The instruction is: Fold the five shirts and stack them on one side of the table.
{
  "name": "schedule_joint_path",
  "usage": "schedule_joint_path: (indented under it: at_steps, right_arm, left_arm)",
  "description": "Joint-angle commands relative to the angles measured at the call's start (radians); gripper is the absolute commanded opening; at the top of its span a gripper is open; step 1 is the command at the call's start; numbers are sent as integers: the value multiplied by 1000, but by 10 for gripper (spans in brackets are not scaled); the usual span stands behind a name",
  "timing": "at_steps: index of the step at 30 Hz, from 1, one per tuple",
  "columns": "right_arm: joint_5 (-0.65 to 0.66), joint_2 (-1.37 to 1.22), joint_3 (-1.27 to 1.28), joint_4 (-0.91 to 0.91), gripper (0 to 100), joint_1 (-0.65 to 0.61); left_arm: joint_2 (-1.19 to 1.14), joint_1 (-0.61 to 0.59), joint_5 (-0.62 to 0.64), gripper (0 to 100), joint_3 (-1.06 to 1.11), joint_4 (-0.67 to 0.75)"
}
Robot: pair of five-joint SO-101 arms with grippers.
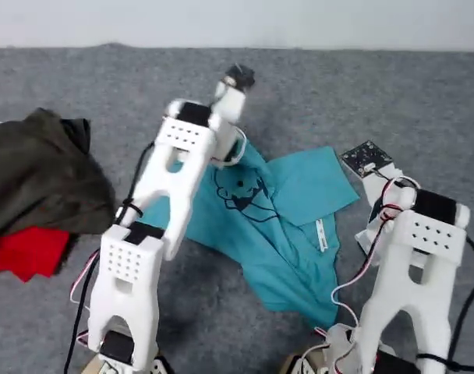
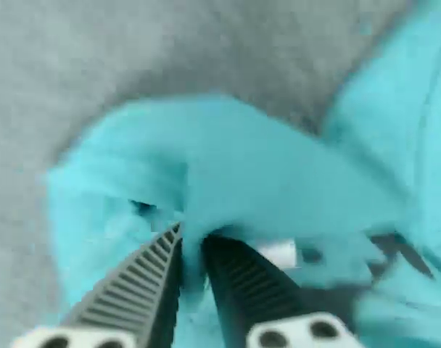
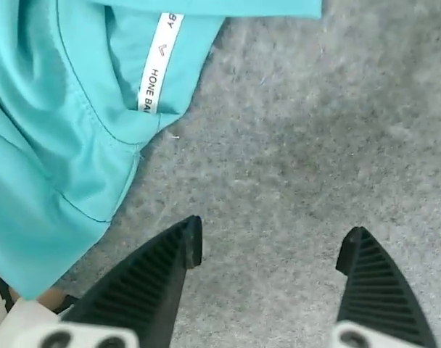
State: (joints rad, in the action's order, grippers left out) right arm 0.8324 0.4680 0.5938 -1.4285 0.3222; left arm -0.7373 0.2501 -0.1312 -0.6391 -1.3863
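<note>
The left arm (image 1: pixel 155 210) is reaching far out over the blue-green shirt (image 1: pixel 288 234). The left gripper (image 2: pixel 191 243) is pointing down and pinching a fold of the shirt between its two fingers. The right arm (image 1: pixel 412 265) is sitting bent just beside the shirt. The right gripper (image 3: pixel 271 243) is hanging just off the shirt's edge, holding its fingers wide apart.

Robotics test bench, lab-type setup. Indicated by: left arm (image 1: pixel 155 210) and right arm (image 1: pixel 416 257), both white plastic, set side by side at the table's near edge; red and white wiring (image 1: pixel 362 261) left exposed; bare camera board (image 1: pixel 367 158) fitted at each wrist. Table covered in grey felt-like cloth (image 1: pixel 393 101), plain white wall (image 1: pixel 299 19) behind. Teal shirt (image 1: pixel 284 226) and a heap of dark and red garments (image 1: pixel 34 179) laid on it. Building type cannot be told.
</note>
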Motion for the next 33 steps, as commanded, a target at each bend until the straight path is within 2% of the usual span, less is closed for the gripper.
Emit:
schedule_joint_path:
  at_steps: [1, 8, 14, 18, 23, 26, 33]
  right_arm:
    - [-11, -2, -48, -33, 310, 15]
    - [-11, -2, -48, -113, 310, 13]
    - [-11, -2, -48, -102, 310, 7]
    - [-9, -13, -48, -101, 310, -10]
    - [-11, -13, -48, -101, 310, -99]
    - [-11, -13, -48, -102, 310, -143]
    - [-11, -13, -48, -101, 310, -154]
  left_arm:
    - [-46, -78, -12, 13, -159, 114]
    - [-215, -199, 54, 47, -443, 255]
    - [-334, -253, 52, 68, -641, 233]
    - [-361, -293, 54, 70, -671, 222]
    - [-361, -319, 48, 111, -673, 222]
    - [-361, -325, -12, 118, -676, 224]
    - [-361, -341, -26, 118, -785, 224]
